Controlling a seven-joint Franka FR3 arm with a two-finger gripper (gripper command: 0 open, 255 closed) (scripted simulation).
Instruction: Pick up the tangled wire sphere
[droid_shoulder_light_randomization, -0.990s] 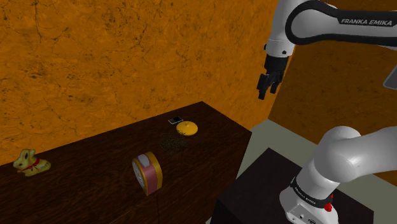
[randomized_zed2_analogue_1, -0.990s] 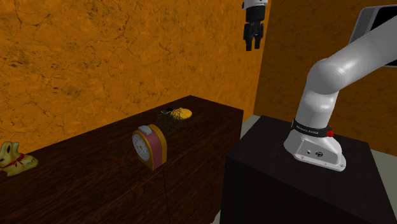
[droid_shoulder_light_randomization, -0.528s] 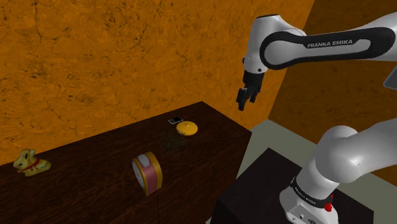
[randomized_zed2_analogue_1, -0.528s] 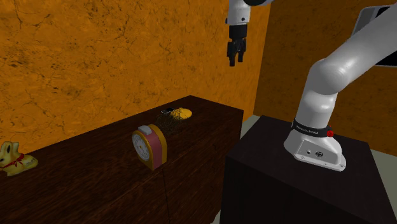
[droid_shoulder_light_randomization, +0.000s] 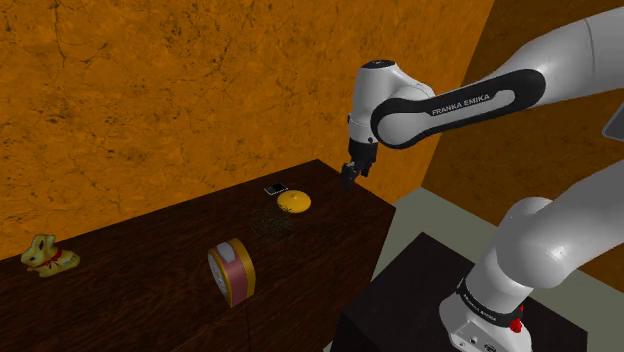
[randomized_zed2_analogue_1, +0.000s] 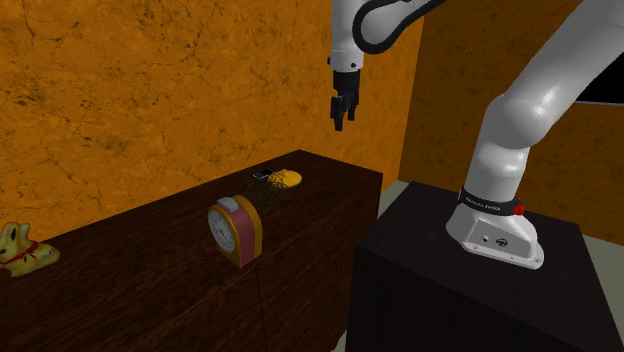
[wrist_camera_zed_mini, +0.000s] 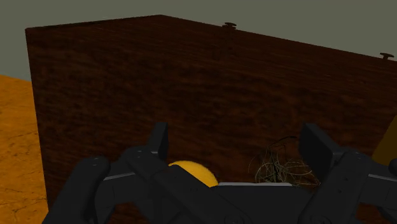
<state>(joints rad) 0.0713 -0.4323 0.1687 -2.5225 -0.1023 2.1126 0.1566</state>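
The tangled wire sphere (droid_shoulder_light_randomization: 271, 224) (randomized_zed2_analogue_1: 265, 187) is a small dark ball of thin wire lying on the dark wooden cabinet top (droid_shoulder_light_randomization: 150, 240), right beside a yellow rounded object (droid_shoulder_light_randomization: 293, 201) (randomized_zed2_analogue_1: 287, 178). My black gripper (droid_shoulder_light_randomization: 350, 180) (randomized_zed2_analogue_1: 340, 122) hangs in the air above the cabinet's end, higher than the sphere and off to the shoulder view's right of it. In the wrist view the gripper (wrist_camera_zed_mini: 237, 143) is open with nothing between its fingers. The wire sphere (wrist_camera_zed_mini: 280, 167) shows just past one finger (wrist_camera_zed_mini: 316, 146) and the yellow object (wrist_camera_zed_mini: 191, 172) by the other.
A pink and gold clock (droid_shoulder_light_randomization: 231, 272) (randomized_zed2_analogue_1: 236, 230) stands upright mid-cabinet. A gold bunny figure (droid_shoulder_light_randomization: 48, 256) (randomized_zed2_analogue_1: 22, 248) sits at the far end. A small dark item (droid_shoulder_light_randomization: 275, 188) lies behind the yellow object. An orange wall backs the cabinet. My dark stand (droid_shoulder_light_randomization: 430, 290) is beside it.
The arm has swung down and towards the shoulder view's left, bringing the gripper from high beside the wall to just above the cabinet's end. The objects have not moved.
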